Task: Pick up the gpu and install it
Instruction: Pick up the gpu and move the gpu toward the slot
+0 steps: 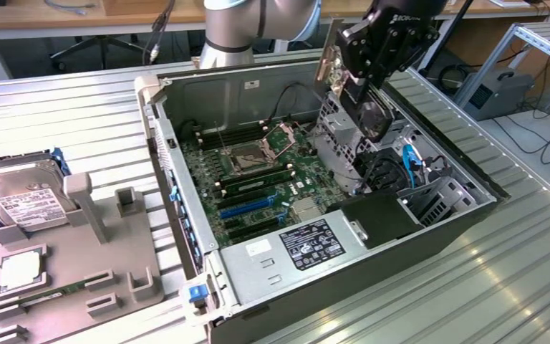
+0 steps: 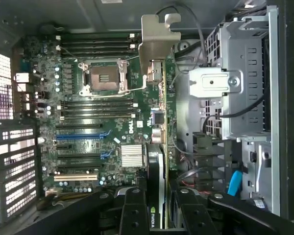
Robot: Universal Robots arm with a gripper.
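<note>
My gripper is shut on the gpu, holding it edge-down in the air over the open computer case. In the wrist view the gpu appears edge-on, with its tan metal bracket at the far end, its green board edge along the middle, and a dark face with a green logo between my black fingers. It hangs above the motherboard, over the strip between the processor socket and the metal drive cage. The blue expansion slots lie off to one side, unoccupied.
The case lies on its side on a ribbed metal table, with the power supply at its near end. At the exterior view's left, a grey fixture carries a silver hard drive. Cables and a blue connector sit beside the drive cage.
</note>
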